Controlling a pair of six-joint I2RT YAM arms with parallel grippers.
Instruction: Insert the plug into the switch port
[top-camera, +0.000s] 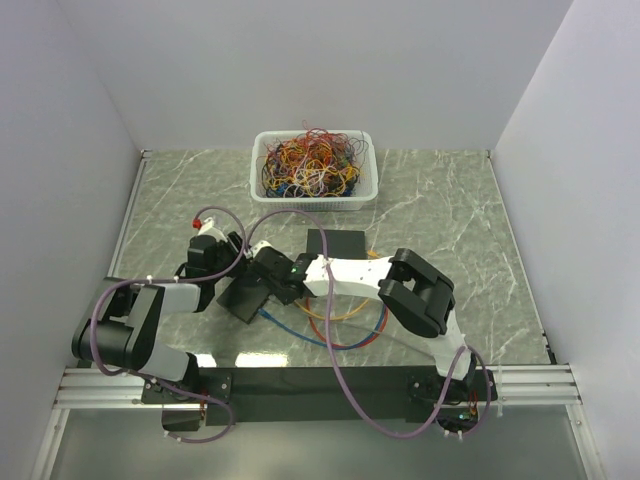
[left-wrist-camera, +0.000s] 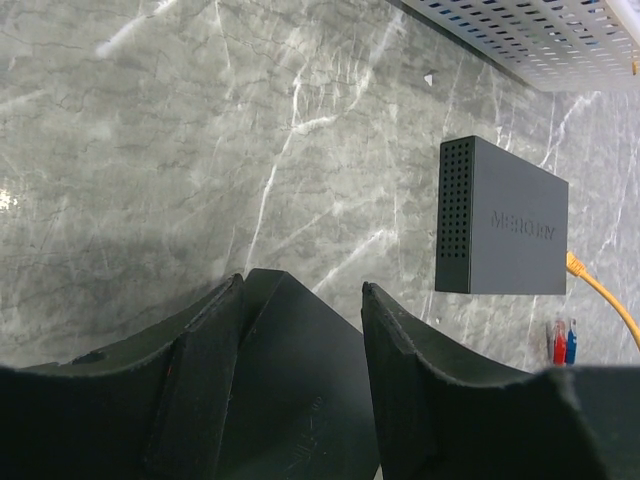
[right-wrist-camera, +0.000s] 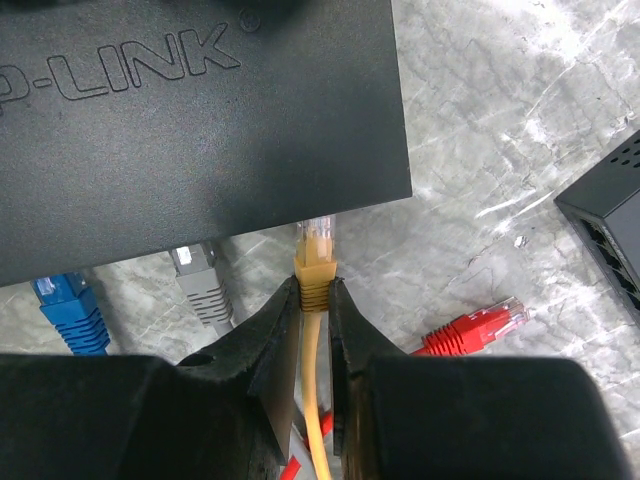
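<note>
White basket (top-camera: 315, 203) sits at the middle of the far edge of the table (top-camera: 450, 200). It's packed with a tangle of coloured wires (top-camera: 312, 160), red, yellow, blue and green, heaped up to the rim. Only its perforated wall shows in my left wrist view.

TP-LINK switch (right-wrist-camera: 200, 130) lies left of centre, toward the near edge. My left gripper (left-wrist-camera: 303, 300) is about half open and holds nothing.

My right gripper (right-wrist-camera: 315, 295) is pinched tight on the yellow plug (right-wrist-camera: 316, 255), with the fingers on its boot. The clear tip points at the switch's port-side edge and just meets it. I can't tell if it's actually inside a port.

Grey plug (right-wrist-camera: 200, 275) and blue plug (right-wrist-camera: 68, 300) sit at that same edge, to the left of the yellow one in my right wrist view. Red plug (right-wrist-camera: 480, 328) lies loose on the table, apart from the switch.

Second black box (left-wrist-camera: 505, 220) sits near the centre of the table, between the switch and the basket, with a vented side. Cable loops (top-camera: 345, 320) are spread near the near edge.
</note>
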